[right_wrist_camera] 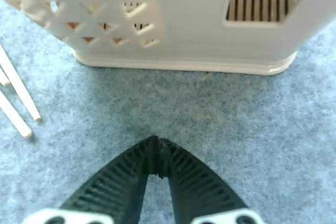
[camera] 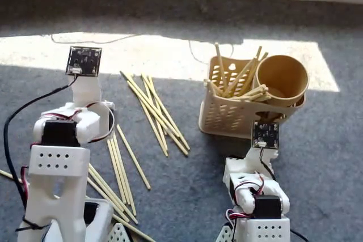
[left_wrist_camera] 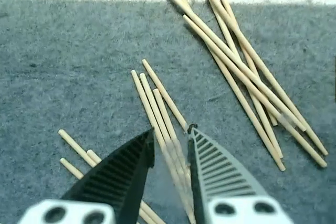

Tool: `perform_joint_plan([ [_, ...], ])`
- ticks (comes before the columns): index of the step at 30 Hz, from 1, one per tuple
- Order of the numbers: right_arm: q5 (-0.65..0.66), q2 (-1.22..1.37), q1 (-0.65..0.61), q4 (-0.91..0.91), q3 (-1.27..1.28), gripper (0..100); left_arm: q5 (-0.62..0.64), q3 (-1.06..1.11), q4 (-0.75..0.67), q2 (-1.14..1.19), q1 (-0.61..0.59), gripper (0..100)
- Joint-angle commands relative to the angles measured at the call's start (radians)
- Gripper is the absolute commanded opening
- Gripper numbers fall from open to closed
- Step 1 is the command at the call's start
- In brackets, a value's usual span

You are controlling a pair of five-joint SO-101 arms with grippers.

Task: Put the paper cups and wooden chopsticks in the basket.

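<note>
The left gripper (left_wrist_camera: pixel 171 136) hung with its jaws parted low over a small bundle of chopsticks (left_wrist_camera: pixel 156 100) lying on the grey carpet (left_wrist_camera: pixel 68 66) — the sticks ran between the two fingertips. A larger fan of chopsticks (left_wrist_camera: pixel 247 72) lay near it, on the side toward the basket (camera: pixel 227 116). The basket stood upright, holding a paper cup (camera: pixel 282 76) and several leaning chopsticks (camera: pixel 237 80). The right gripper (right_wrist_camera: pixel 158 148) sat closed and empty — tips touching — low over the carpet, near the basket's wall.

beige lattice basket (camera: pixel 227 114), grey carpet (camera: pixel 317 157)
</note>
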Motion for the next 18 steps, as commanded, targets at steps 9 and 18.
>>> perform_joint_plan([
  [9, 0.009, -0.002, -0.007, 0.007, 0.104, 0.8, -0.071, 0.213, -0.13, -0.008, -0.054, 12],
  [18, 0.009, -0.002, -0.007, 0.007, 0.104, 0.8, -0.075, 0.344, -0.245, -0.007, -0.053, 12],
])
